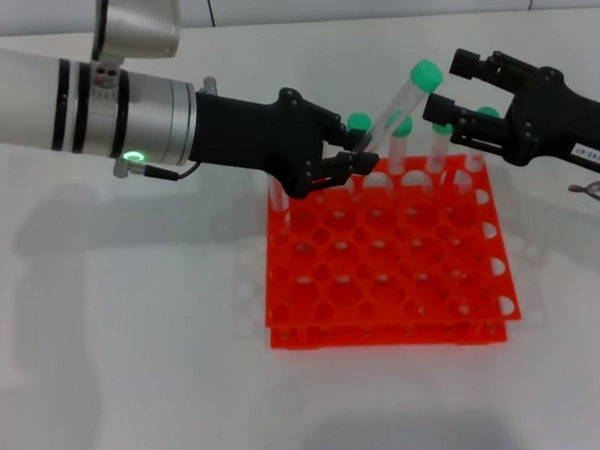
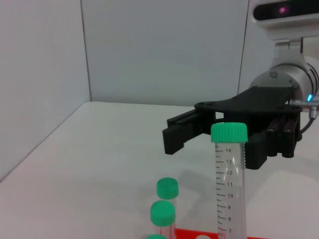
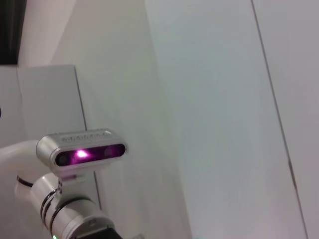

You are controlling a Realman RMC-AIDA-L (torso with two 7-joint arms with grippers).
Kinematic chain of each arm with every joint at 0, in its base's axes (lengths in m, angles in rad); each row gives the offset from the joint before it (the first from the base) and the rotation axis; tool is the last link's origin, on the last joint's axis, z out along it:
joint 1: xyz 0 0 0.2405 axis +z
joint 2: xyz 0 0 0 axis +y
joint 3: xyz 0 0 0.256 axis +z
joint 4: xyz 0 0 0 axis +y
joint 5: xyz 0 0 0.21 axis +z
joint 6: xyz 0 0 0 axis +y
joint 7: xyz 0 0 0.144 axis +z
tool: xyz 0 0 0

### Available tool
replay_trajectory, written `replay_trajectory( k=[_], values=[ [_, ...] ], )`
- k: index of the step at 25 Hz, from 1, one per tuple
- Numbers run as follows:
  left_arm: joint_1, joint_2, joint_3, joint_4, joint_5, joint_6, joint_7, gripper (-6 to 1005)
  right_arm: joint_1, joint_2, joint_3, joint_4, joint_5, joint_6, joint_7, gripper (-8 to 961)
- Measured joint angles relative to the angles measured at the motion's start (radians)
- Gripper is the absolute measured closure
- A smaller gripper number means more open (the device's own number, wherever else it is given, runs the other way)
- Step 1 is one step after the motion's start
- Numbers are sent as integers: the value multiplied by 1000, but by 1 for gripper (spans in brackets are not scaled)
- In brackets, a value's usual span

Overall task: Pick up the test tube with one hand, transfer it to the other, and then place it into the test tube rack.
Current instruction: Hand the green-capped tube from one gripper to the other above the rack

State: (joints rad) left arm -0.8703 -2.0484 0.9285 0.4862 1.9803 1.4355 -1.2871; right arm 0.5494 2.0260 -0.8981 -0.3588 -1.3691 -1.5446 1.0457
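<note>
- Left gripper [image 1: 351,148]: over the far left part of the test tube rack [image 1: 381,256], fingers closed on the lower end of the test tube [image 1: 399,101]; tube raised clear of the holes, tilted, green cap toward the right arm.
- Right gripper [image 1: 443,87]: level with the capped end, fingers spread wide, cap just beside them; no contact to be made out. Seen from the left wrist, the same claw [image 2: 192,132] behind the test tube [image 2: 229,184], not yet closed on it.
- Spare tubes [image 1: 416,145]: several green-capped, upright in the far row of the rack.
- Right wrist view: wall and the other arm only; no tube, no rack.
- Progress, as judged: pick-up done; hand-over at the point of starting, not completed.
- Outstanding: closing of the right claw on the tube, release by the left, lowering into a free hole.
- Risk noted: tilted tube, so slippage possible if released early.
</note>
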Motion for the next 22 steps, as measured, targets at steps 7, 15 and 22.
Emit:
replay_trajectory(
  k=[7,15,22],
  values=[
    [1,0,-3,0,0,-4,2,745,10,2,-22,43,38,-21,-25,200],
    [-2,-3,-1,0,0,-15,2,742,36,2,-96,117,151,-47,-69,223],
    [-4,-5,-1,0,0,-18,2,739,64,2,-113,188,206,-47,-136,225]
  ],
)
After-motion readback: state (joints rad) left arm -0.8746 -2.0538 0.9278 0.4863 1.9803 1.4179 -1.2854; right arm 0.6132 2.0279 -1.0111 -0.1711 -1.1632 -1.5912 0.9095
